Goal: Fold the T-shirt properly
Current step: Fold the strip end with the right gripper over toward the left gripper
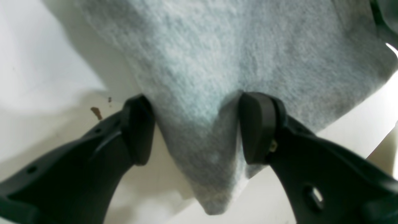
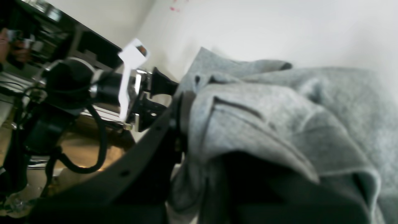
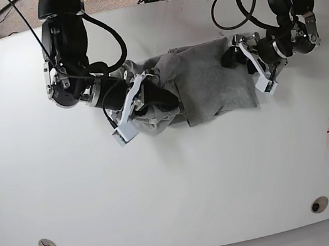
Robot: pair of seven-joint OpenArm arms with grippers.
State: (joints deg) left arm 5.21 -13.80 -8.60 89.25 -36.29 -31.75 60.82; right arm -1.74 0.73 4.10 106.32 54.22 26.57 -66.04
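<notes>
**Grey jersey, limp and light: grip it at hems and corners**

Heather-grey cotton, the T-shirt (image 3: 208, 80) lies bunched near the middle of the white table (image 3: 175, 185), towards its far edge, between the two arms. It looks soft, thin and wrinkly; I judge it light, with no stiffness to hold a fold unaided, and apt to sag or drag wherever it is unsupported. Not fragile, and the knit should give the pads decent friction.

The left gripper (image 1: 196, 130) stands spread, a corner of the cloth hanging down between its fingers (image 1: 138, 130) and seemingly touching them, though not pinched. The right gripper (image 3: 164, 101) is pressed together on a gathered bundle of fabric at the shirt's other side; the right wrist view shows a hem and layered folds bunched at its jaws.

Best holds, in my judgement, are stitched hems, sleeve edges and corners, where doubled cloth resists slipping, rather than mid-panel.

No containers are in view, so nothing sits inside anything
</notes>
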